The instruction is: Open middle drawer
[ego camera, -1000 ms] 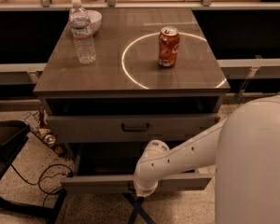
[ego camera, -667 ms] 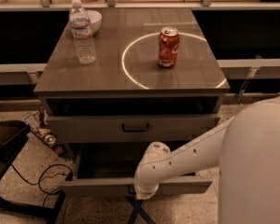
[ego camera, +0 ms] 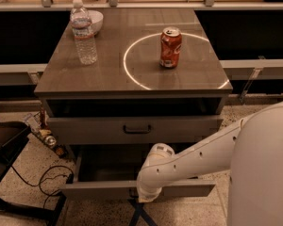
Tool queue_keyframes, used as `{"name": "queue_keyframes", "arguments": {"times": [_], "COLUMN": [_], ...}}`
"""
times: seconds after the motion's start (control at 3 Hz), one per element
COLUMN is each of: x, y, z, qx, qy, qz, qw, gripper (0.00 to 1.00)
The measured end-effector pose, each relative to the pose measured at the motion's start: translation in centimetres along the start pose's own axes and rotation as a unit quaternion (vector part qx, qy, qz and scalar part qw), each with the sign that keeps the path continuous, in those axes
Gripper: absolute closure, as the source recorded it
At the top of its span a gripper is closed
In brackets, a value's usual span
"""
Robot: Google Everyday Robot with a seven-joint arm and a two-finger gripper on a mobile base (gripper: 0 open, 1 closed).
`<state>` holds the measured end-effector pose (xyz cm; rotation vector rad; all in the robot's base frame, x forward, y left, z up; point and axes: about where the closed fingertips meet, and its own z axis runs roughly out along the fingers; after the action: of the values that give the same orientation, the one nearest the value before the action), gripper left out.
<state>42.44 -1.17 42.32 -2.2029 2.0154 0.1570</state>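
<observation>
The step in hand looked to be the pull itself. The gripper sat at the centre of the middle drawer, low at the near edge of the scene, and the white arm reached in to it from the right. The wrist covered the drawer's handle, so I could not tell whether the gripper was clamped on it, closed beside it or apart. To do the step well, the pull should probably run straight toward the near side, square to the cabinet, so the drawer does not skew or bind on its runners. The wrist should stay level, and the grip should be confirmed before drawing further, because a slip would leave the drawer only part open. The drawer's front was a wide, shallow, flat grey panel. It stood well out from the cabinet body, nearer than the taller drawer front above it, whose small dark bar handle showed at centre. Behind the panel a dark cavity was open to view, and I could not make out any contents. By that look the drawer was already a good way open. On the cabinet top stood a water bottle at far left and a soda can to the right, both clear of the work.
</observation>
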Motion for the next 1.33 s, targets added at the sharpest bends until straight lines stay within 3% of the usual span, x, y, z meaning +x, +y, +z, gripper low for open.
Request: {"name": "queue_keyframes", "arguments": {"times": [0.67,1.0,1.33], "x": [3.0,4.9,6.2], "y": [2.2,2.2,1.8], "z": [-8.7,-12.0,-13.3], "qx": [0.031,0.039,0.047], "qy": [-0.004,-0.009,-0.009], "qz": [0.01,0.011,-0.001], "qw": [0.9994,0.9991,0.9989], "gripper": [1.0,1.0,1.0]}}
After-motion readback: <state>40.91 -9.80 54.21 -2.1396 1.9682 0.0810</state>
